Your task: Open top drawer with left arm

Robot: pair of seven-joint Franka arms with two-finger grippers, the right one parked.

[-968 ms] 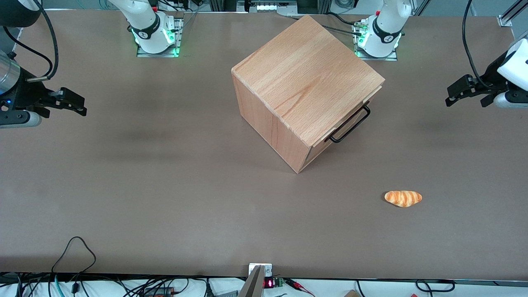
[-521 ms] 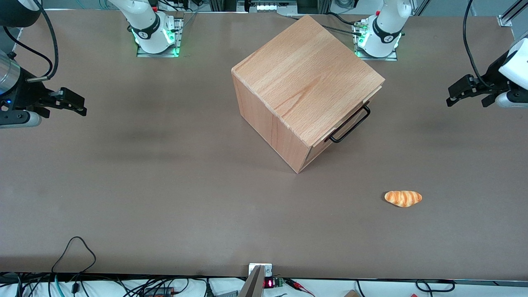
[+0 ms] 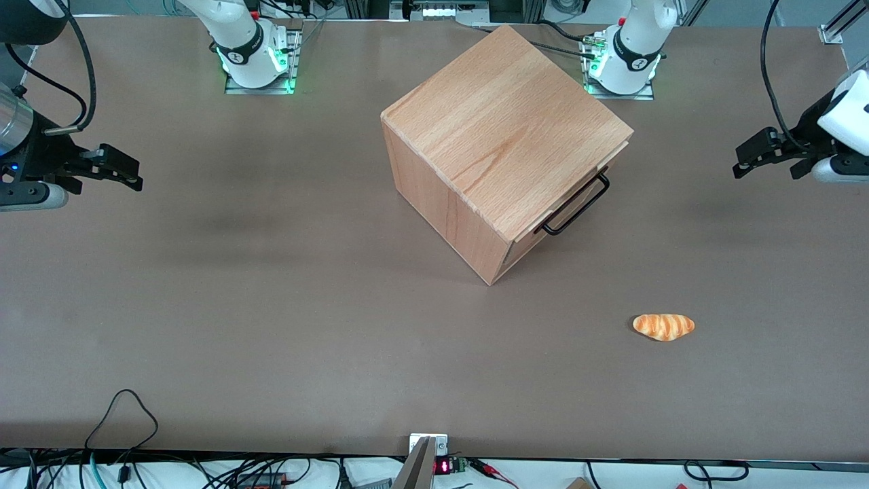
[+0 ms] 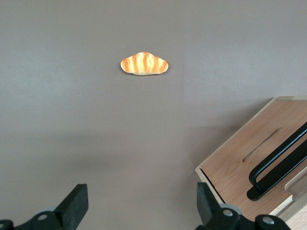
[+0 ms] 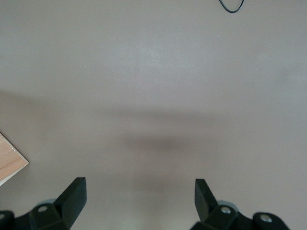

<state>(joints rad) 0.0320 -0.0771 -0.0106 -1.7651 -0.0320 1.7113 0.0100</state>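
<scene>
The beech cube cabinet (image 3: 506, 129) stands on the table, turned at an angle. Its top drawer (image 4: 240, 165) is shut, with the thin black wire handle (image 3: 574, 204) on its front facing the working arm's end of the table. The handle also shows in the left wrist view (image 4: 280, 165). The white left arm (image 3: 845, 112) hangs above the table at the working arm's end. Its black gripper (image 3: 753, 157) is well apart from the handle, open and empty. In the left wrist view the gripper (image 4: 142, 206) shows wide-spread fingers (image 4: 76, 203) over bare table, beside the cabinet's front.
A toy croissant (image 3: 663, 326) lies on the brown table (image 3: 271, 305), nearer the front camera than the cabinet, toward the working arm's end; it also shows in the left wrist view (image 4: 144, 63). Both arm bases (image 3: 621, 61) stand at the table's back edge.
The left arm's gripper has only wavered slightly in place. The cabinet, drawer and croissant have not moved.
</scene>
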